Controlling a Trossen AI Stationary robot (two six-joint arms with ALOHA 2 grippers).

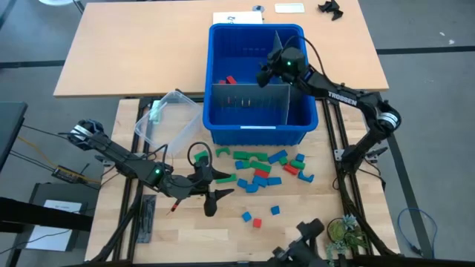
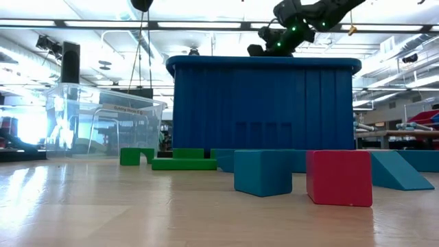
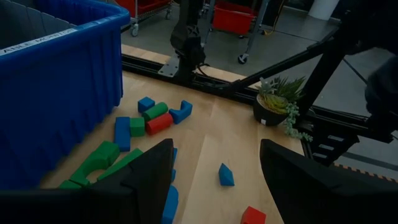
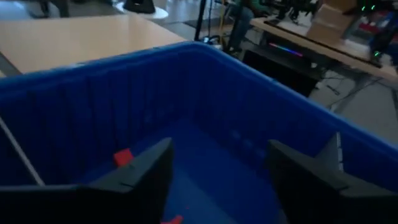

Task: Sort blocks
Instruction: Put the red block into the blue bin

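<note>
Several red, blue and green blocks (image 1: 261,167) lie loose on the wooden table in front of the blue bin (image 1: 223,132); in the low view a blue cube (image 2: 263,173) and a red cube (image 2: 339,177) stand nearest. My left gripper (image 1: 216,190) hovers open above the table just left of the pile, with nothing between its fingers (image 3: 155,177); a blue block (image 3: 226,175) lies on the table beyond them. My right gripper (image 1: 265,74) hangs open over the bin's far compartment and holds nothing (image 4: 214,180). A red block (image 4: 122,157) lies on the bin floor.
Grey dividers (image 1: 249,104) split the bin into compartments. A clear plastic tub (image 1: 167,115) stands left of the bin. A small potted plant (image 1: 345,230) sits at the table's near right corner. Bare wood lies near the front edge around three stray blocks (image 1: 252,219).
</note>
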